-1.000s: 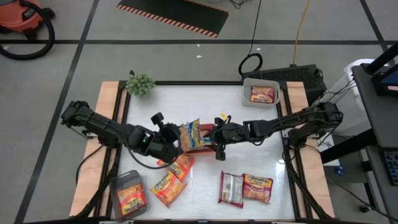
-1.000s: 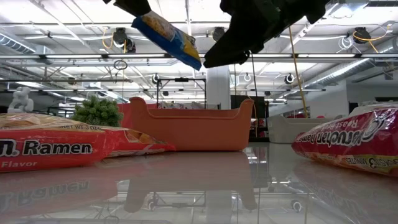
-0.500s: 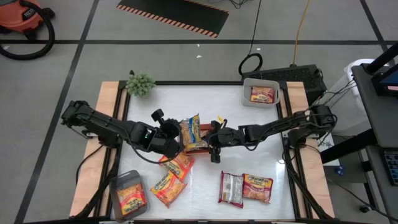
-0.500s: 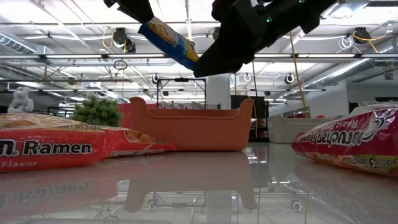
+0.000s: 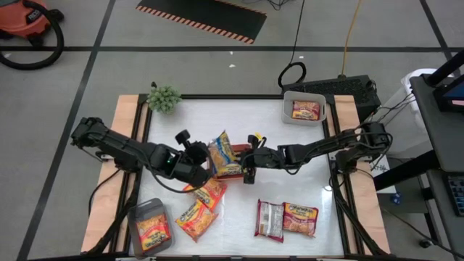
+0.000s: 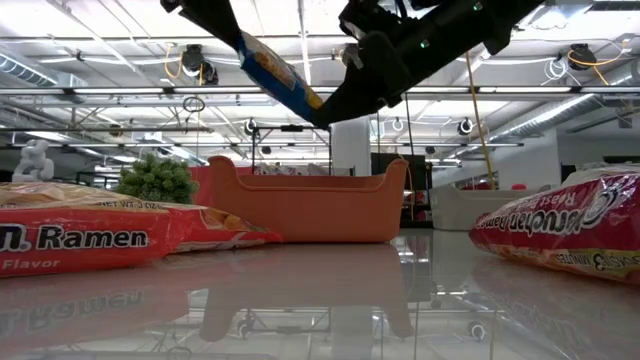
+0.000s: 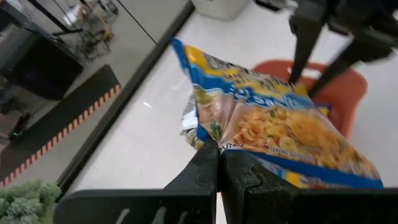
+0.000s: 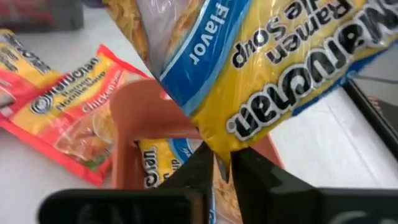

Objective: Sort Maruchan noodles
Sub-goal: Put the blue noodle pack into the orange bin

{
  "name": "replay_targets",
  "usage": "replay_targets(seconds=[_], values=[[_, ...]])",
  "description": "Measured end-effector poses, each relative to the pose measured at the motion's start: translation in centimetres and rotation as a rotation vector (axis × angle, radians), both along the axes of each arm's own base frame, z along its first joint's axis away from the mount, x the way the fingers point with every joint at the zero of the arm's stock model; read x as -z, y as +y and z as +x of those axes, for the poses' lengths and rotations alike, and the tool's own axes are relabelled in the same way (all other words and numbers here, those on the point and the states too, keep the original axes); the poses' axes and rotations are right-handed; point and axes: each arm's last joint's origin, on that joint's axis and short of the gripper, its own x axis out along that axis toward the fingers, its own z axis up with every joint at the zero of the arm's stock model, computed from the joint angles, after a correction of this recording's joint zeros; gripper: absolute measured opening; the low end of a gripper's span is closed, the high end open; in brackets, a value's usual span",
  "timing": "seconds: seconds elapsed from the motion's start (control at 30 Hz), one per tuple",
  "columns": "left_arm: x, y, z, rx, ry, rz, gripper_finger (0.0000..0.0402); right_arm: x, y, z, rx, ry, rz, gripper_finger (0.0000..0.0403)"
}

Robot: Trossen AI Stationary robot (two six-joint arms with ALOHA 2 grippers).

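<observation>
Both grippers pinch one crinkly blue-yellow plastic ramen packet (image 5: 222,154) above the red plastic tray (image 5: 233,172): left gripper (image 5: 205,159) at nine o'clock, right gripper (image 5: 247,163) at three o'clock.

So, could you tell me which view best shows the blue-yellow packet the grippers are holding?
The left wrist view: the blue-yellow packet fills it, pinched in the left gripper. The right wrist view shows a large lettered part of it, the high view a small shape over the red tray, the low view its edge.
</observation>
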Motion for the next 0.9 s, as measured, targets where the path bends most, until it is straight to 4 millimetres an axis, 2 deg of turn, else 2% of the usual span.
replay_targets(seconds=[0.2, 0.4, 0.57, 0.77, 0.9], values=[[0.2, -0.8, -0.5, 0.013, 0.014, -0.057, 0.0003, -0.6, -1.2, -0.3, 0.028, 0.005, -0.027, 0.0005], [0.4, -1.5, -0.6, 0.037, 0.018, -0.114, 0.0003, -1.7, -2.6, -0.5, 0.082, -0.041, -0.044, 0.0003], [1.6, -1.6, -0.6, 0.043, 0.022, -0.138, 0.0003, -1.8, -3.4, -0.5, 0.078, -0.032, -0.081, 0.0003], [2.7, -1.6, -0.7, 0.046, 0.048, -0.173, 0.0003, -1.9, -3.9, -1.1, 0.052, 0.033, -0.143, 0.0003], [3.1, -1.7, -0.7, 0.048, 0.055, -0.198, 0.0003, -2.7, -4.0, -2.0, -0.005, 0.075, -0.175, 0.0003]])
